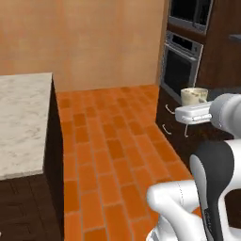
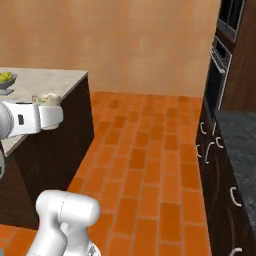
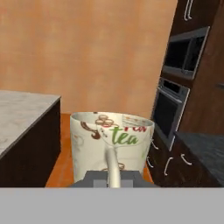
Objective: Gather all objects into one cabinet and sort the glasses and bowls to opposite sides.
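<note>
island counter (image 1: 23, 117): biggest thing around and the landmark here, marble top on dark sides, across the brick floor (image 1: 108, 141) from the oven wall.
oven stack (image 1: 181, 66): built into dark cabinetry on the far side of the floor from the island counter, drawer fronts with pale handles below it. No cabinet door with a long bar handle in sight, so can't tell where the drop-off spot sits from here.
dark worktop (image 2: 240, 145): opposite the island counter, beside the oven stack, nothing visible on the part in frame.
fruit bowl (image 2: 6, 79): small grey dish with greenish fruit, sitting on the island counter top, not a task piece by the look of it.
cream-white mug (image 3: 111, 144): up in the air, off the island counter, over the floor between it and the oven side, upright, "tea" print facing the hand camera, handle pointing back at the hand.
gripper (image 3: 113, 175): clenched tight on the mug handle, pinching just that thin loop.
risk one: handle-only pinch, so probably easy for the mug to swing or twist on a fast turn, then slip out and hit the floor.
risk two: mug sticks out ahead of the hand, so a wide swing toward the oven side could clip a drawer handle or a door edge.
risk three: with the cabinet out of frame, aiming for the wrong side of the shelf seems possible, mixing mug with bowl.
</note>
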Controlling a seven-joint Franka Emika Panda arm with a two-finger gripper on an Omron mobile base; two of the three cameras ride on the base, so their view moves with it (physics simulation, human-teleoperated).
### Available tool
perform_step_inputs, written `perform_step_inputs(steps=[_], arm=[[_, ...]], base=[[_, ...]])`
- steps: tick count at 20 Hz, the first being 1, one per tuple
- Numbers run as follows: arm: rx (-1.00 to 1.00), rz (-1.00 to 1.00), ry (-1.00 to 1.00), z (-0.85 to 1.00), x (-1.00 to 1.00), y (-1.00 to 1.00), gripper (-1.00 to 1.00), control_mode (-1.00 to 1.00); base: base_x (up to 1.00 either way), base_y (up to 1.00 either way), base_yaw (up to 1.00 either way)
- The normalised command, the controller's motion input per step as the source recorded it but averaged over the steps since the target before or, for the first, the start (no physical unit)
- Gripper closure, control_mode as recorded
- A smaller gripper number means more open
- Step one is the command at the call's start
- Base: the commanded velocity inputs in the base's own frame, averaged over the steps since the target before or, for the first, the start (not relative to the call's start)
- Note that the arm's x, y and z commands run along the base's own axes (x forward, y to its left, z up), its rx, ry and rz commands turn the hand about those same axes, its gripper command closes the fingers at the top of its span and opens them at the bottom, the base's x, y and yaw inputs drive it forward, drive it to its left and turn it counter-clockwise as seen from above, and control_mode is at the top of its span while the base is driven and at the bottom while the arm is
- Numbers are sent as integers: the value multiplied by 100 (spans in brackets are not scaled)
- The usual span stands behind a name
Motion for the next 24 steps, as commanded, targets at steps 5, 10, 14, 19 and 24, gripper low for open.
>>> perform_step_inputs(steps=[5,10,14,19,24], arm=[[0,0,0,0,0,0,100,100],[0,0,0,0,0,0,100,100],[0,0,0,0,0,0,100,100],[0,0,0,0,0,0,100,100],[0,0,0,0,0,0,100,100]], base=[[-16,1,100],[-16,2,100],[-13,0,100],[-4,0,100],[2,0,100]])
